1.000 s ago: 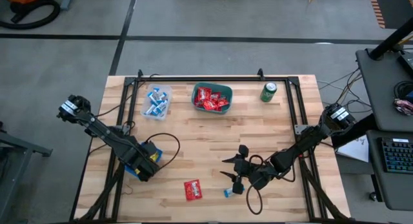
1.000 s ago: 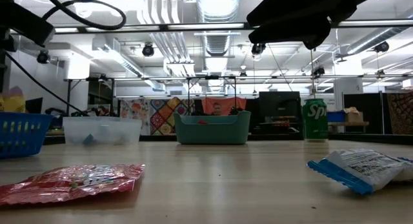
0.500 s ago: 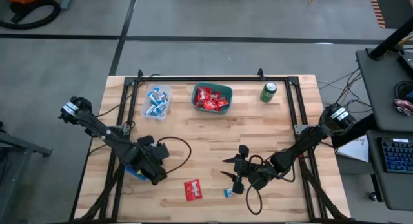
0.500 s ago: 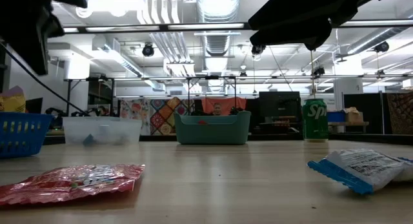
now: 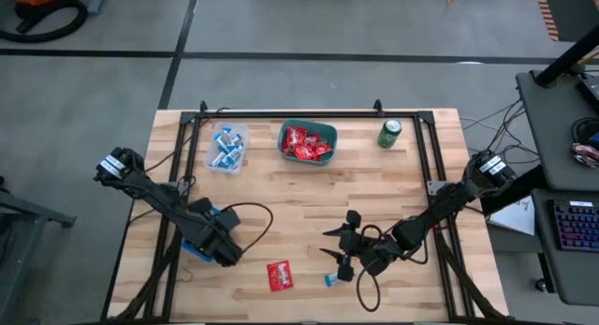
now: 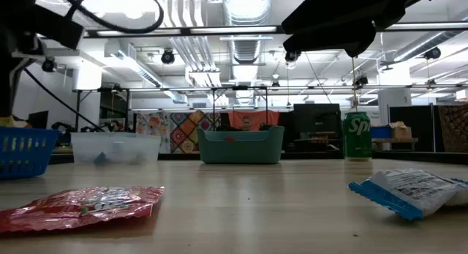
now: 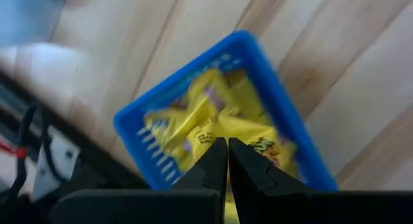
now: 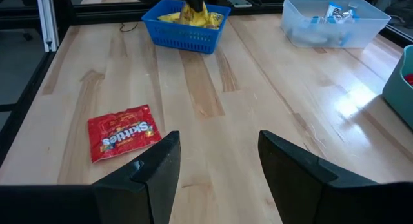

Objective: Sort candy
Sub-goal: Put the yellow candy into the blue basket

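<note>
Candy: red packet lies flat on table, reads "Skittles", long axis slanted toward blue basket. Left gripper clenched, empty, above basket; right gripper partly open, w/ nothing held.

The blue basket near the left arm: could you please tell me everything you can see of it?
The blue basket is a small rectangular plastic bin with slotted walls, standing upright on the wooden table near its left edge. Yellow packets are heaped inside. The left gripper hangs over it, fingers shut, its tip down among the heaped packets in the right wrist view.
</note>
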Available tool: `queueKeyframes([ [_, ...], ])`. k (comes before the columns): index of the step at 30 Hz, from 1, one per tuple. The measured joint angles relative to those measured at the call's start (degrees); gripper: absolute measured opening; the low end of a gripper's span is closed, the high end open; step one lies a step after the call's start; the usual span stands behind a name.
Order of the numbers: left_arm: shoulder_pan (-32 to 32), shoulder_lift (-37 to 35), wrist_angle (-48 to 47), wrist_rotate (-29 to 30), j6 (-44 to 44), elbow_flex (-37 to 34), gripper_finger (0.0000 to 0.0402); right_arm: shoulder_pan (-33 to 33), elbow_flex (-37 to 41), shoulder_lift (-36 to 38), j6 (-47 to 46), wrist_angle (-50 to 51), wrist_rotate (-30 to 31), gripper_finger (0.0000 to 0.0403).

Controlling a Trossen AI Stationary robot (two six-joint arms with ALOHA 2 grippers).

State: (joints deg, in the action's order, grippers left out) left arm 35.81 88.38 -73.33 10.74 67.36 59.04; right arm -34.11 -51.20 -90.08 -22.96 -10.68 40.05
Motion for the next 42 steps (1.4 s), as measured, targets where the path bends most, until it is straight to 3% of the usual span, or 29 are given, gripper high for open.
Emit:
queueKeyframes([
  [19,0.2,-0.7,-6.7,-5.8,2.5,-0.3,0.0,0.0,0.0,0.0,-0.2,0.1,0.0,0.0201],
  [33,2.6,-0.7,-3.9,-13.2,4.1,-0.3,0.0,0.0,0.0,0.0,-0.5,0.6,0.0,0.0201],
  [42,6.1,-0.7,-2.8,-13.2,6.1,2.4,0.0,0.0,0.0,0.0,-0.5,0.7,0.0,0.0201],
])
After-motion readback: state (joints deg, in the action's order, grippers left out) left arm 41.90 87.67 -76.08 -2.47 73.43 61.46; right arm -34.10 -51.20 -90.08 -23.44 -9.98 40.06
